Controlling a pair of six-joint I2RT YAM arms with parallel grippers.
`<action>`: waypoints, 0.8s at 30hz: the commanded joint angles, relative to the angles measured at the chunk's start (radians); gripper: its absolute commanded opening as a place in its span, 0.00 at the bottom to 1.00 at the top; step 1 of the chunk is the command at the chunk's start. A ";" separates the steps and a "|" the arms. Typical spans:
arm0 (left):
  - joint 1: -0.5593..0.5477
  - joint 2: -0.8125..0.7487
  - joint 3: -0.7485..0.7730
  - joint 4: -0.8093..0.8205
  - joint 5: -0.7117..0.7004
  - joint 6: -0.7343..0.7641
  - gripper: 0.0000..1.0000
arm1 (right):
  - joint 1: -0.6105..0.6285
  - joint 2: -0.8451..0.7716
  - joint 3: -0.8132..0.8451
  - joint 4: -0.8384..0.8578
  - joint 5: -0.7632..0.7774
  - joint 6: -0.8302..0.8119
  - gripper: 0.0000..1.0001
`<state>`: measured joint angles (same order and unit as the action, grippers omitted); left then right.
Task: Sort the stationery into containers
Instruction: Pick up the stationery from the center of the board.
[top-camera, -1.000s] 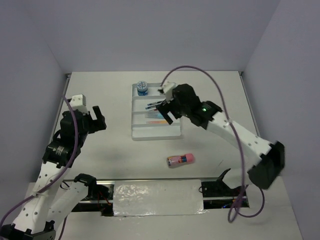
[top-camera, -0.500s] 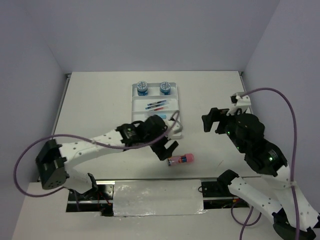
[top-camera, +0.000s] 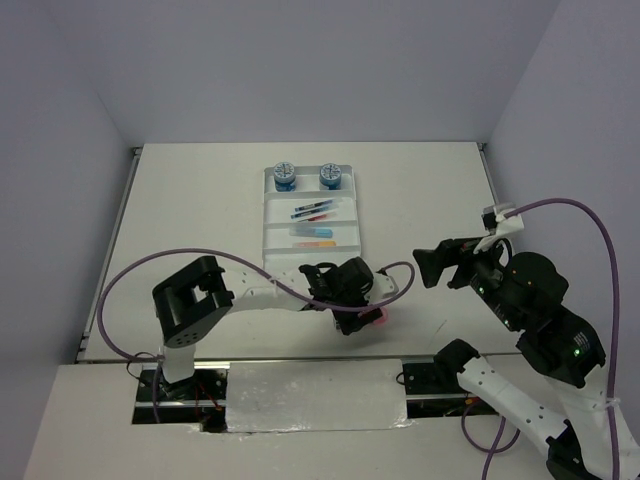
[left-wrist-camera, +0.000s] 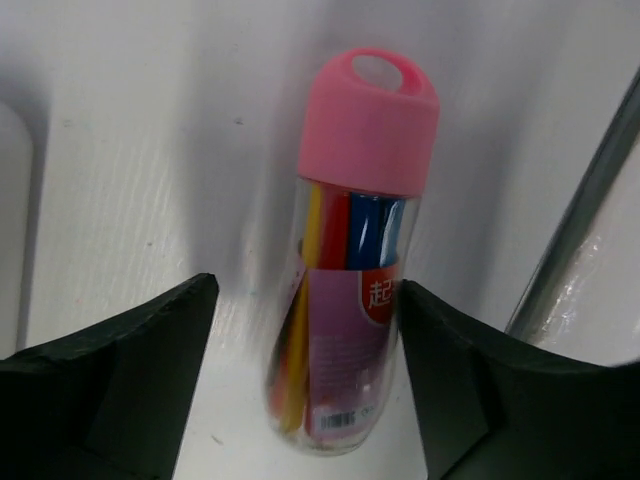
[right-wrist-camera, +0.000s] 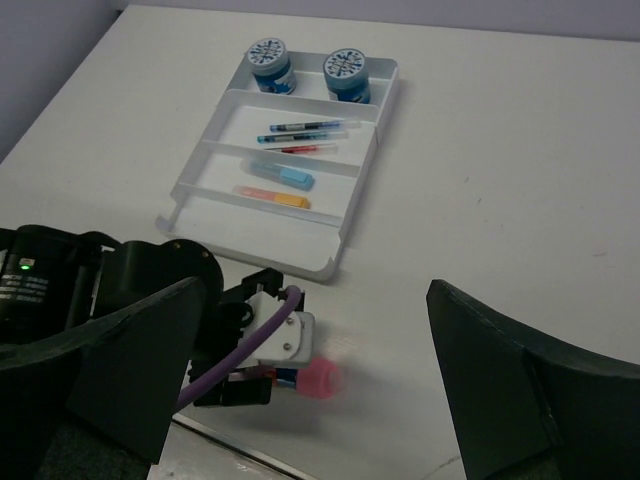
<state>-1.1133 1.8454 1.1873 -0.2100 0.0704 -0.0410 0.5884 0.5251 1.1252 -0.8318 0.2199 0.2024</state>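
The pink-red tube (left-wrist-camera: 350, 300), clear with a pink cap and pens inside, lies on the table between the jaws of my left gripper (left-wrist-camera: 307, 288). The jaws are open; the right finger is at the tube and the left finger stands apart from it. From above, the left gripper (top-camera: 352, 318) covers most of the tube (top-camera: 377, 318). The white tray (top-camera: 357, 225) holds two blue tubs (top-camera: 284, 176) (top-camera: 329, 175), thin pens (top-camera: 313, 211), a light-blue marker (top-camera: 310, 231) and an orange marker (top-camera: 312, 242). My right gripper (top-camera: 432, 268) is open and empty, right of the tray.
The tube lies close to the table's near edge, where a metal rail (left-wrist-camera: 570, 240) runs. A shiny cover (top-camera: 315, 395) lies between the arm bases. In the right wrist view the tray (right-wrist-camera: 362, 190) is far ahead and the left gripper (right-wrist-camera: 255, 375) sits low left.
The right arm has left the tray, where a second blue tub now stands, and pulled back to the right. The left arm has reached across and set its open jaws around the tube.
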 joint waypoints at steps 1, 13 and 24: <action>0.001 0.040 0.011 0.047 0.000 0.030 0.83 | -0.004 -0.019 -0.001 0.003 -0.045 -0.027 1.00; 0.042 -0.208 -0.031 -0.055 -0.116 0.249 0.00 | -0.002 -0.025 0.044 0.005 -0.025 -0.060 1.00; 0.351 -0.079 0.182 -0.242 0.118 0.418 0.21 | -0.004 -0.014 0.015 0.051 -0.103 -0.078 1.00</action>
<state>-0.7879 1.7058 1.3212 -0.3794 0.1226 0.2935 0.5884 0.5053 1.1294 -0.8272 0.1513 0.1471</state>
